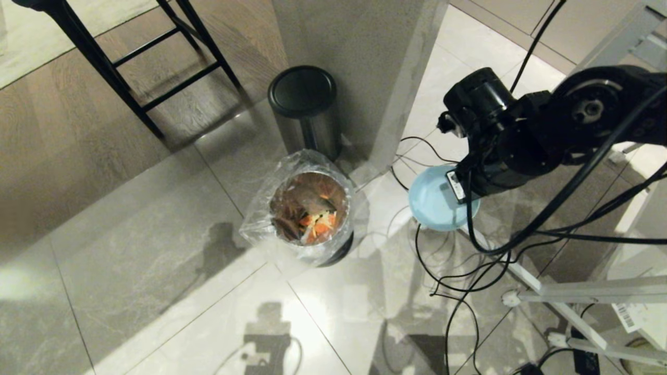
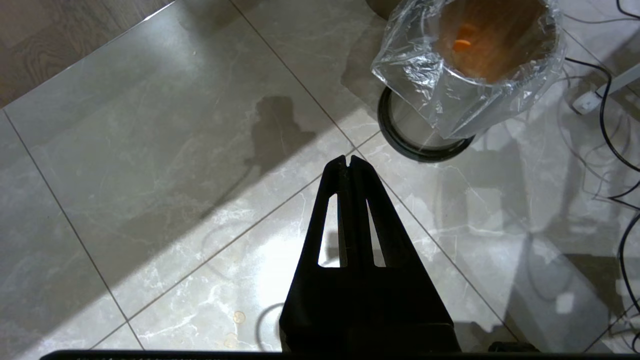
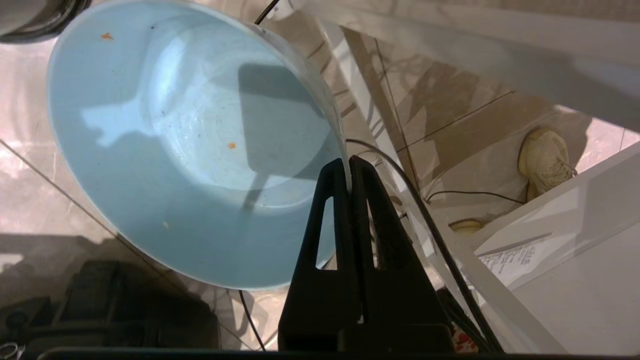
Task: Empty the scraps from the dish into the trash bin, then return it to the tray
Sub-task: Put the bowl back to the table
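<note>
Light-blue dish (image 3: 165,165), nearly empty, is clamped at its rim by the fully closed right tool (image 3: 348,165), held beside the trash bin (image 1: 311,208) containing scraps (image 1: 319,225).

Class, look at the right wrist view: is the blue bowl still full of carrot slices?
No. The dish holds only a few tiny orange specks.
</note>
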